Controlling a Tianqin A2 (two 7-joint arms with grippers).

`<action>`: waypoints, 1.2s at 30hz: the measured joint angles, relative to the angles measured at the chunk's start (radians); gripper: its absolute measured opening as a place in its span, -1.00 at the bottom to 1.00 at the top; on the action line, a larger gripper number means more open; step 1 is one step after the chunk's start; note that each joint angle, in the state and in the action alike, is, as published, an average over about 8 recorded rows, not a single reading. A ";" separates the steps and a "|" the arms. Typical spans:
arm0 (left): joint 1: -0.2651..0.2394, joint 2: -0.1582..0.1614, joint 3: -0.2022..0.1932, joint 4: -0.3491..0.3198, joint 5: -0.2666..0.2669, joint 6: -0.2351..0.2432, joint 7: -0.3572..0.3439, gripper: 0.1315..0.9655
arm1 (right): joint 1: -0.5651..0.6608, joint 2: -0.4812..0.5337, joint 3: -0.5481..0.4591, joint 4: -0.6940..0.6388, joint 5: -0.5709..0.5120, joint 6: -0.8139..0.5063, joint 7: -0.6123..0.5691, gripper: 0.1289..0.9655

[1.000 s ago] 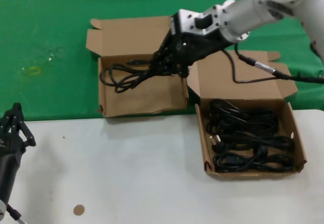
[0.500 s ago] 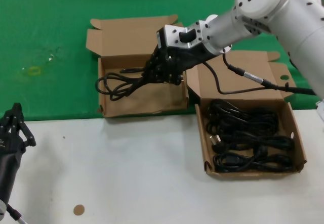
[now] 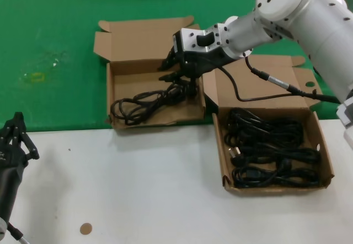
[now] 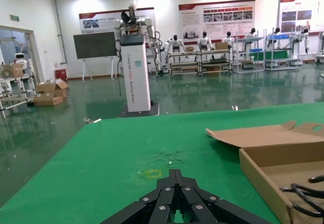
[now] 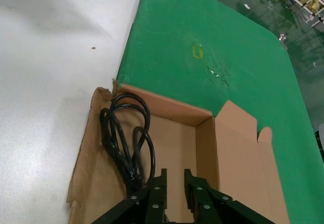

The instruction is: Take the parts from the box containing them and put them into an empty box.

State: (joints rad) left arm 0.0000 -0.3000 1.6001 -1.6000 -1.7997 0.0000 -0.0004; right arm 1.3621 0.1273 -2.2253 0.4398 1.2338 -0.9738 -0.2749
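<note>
One black power cord lies looped in the left cardboard box, along its front wall; it also shows in the right wrist view. My right gripper hovers open and empty above that box's right end. The right cardboard box holds several more black cords. My left gripper is shut and parked at the table's left edge, away from both boxes; its closed tips point over the green cloth.
Both boxes have their lids folded open toward the back. They straddle the edge between the green cloth and the white table. The right arm's cable hangs over the right box's lid. A small brown disc lies near the table's front.
The right gripper held the cord over the left box, then opened. The cord dropped into the box and the gripper is now slightly lower, empty. The left arm has not moved.
</note>
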 joint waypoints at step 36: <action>0.000 0.000 0.000 0.000 0.000 0.000 0.000 -0.80 | -0.180 0.051 0.088 0.209 0.077 0.108 0.054 0.47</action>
State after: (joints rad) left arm 0.0000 -0.3000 1.6000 -1.6000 -1.7997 0.0000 -0.0003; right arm 1.1817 0.1780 -2.1375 0.6491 1.3113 -0.8655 -0.2205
